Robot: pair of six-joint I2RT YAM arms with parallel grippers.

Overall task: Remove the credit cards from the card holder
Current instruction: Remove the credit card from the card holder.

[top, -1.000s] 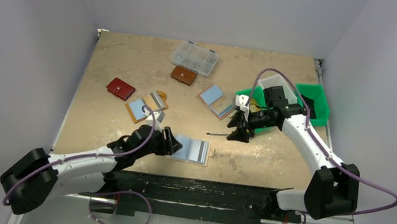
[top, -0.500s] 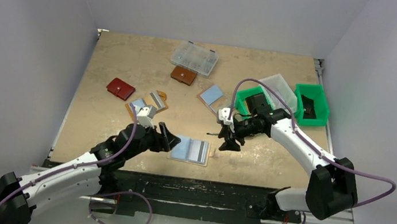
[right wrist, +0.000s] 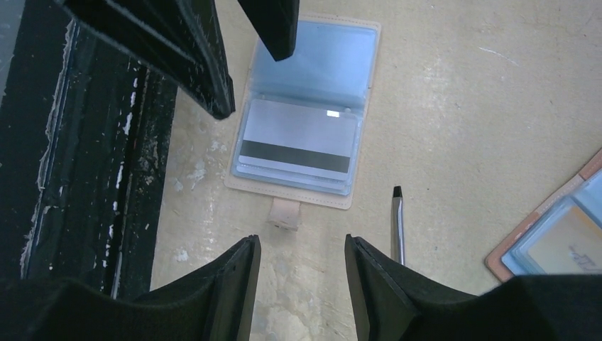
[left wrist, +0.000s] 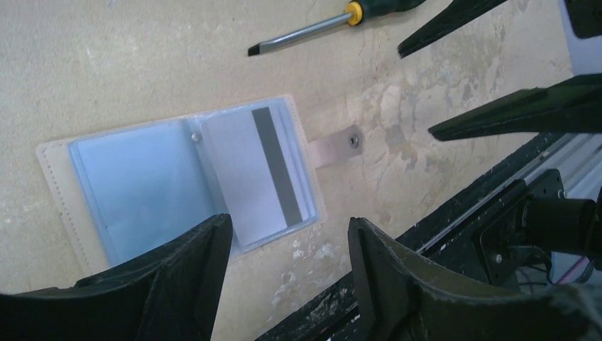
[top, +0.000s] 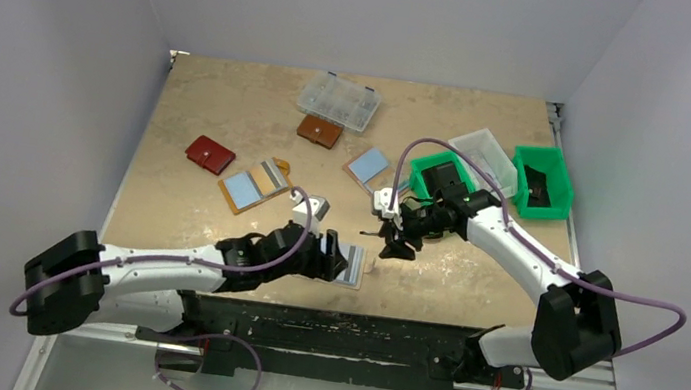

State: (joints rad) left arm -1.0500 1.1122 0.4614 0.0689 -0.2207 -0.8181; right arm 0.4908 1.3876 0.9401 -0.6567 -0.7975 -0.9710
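The tan card holder lies open and flat near the table's front edge, its pale blue sleeves up. A silvery card with a dark stripe sits in its right-hand sleeve, and the snap tab points right. My left gripper hovers open over the holder's near edge, nothing between its fingers. My right gripper stands open just beyond the snap tab, holding nothing. From above, the left gripper covers the left half of the card holder, and the right gripper is close on its right.
A screwdriver lies beside the right gripper. Further back are a red wallet, a brown wallet, two other open card wallets, a clear organiser box and green bins. The black front rail runs just beside the holder.
My left arm swung right and now reaches over the card holder, its jaws wider than a second ago. My right gripper came down a little and slightly nearer, still beside the holder.
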